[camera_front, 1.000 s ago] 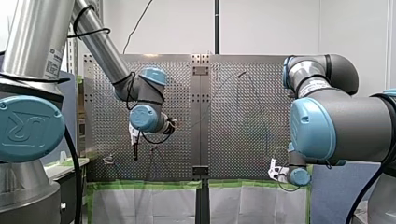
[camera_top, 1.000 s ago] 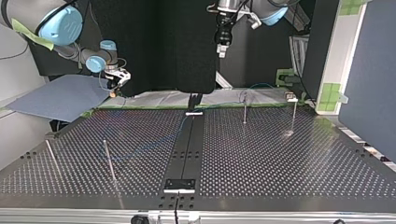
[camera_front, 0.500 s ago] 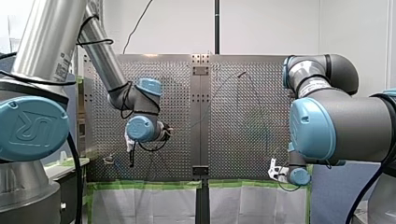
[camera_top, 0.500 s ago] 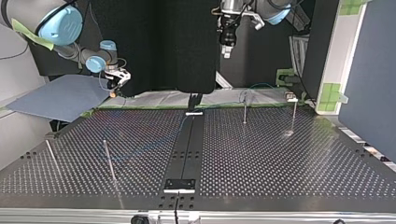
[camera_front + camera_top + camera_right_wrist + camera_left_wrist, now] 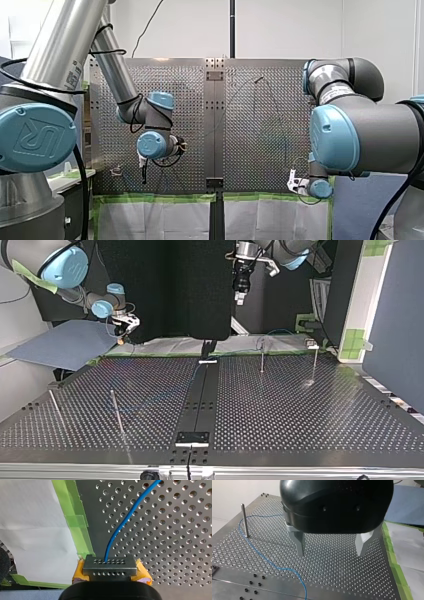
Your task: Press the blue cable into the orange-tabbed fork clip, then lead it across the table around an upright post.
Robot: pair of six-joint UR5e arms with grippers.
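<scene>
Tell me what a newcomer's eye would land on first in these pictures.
The blue cable, running over the perforated table straight into my right gripper, which is shut on it. Next, my left gripper, open above the table and holding nothing, with the cable bending past an upright post beside it.

In the left wrist view the blue cable (image 5: 263, 557) is cut off where it runs out of the picture, and the black housing of my left gripper (image 5: 330, 553) blocks the table (image 5: 337, 580) beyond it. In the right wrist view the cable's end vanishes behind a holed metal block (image 5: 110, 563) at my right gripper (image 5: 110, 576) (its hold there cannot be seen). In the top view the cable shows only in faint stretches, and the clip (image 5: 312, 345) is too small to tell its tab's colour.
</scene>
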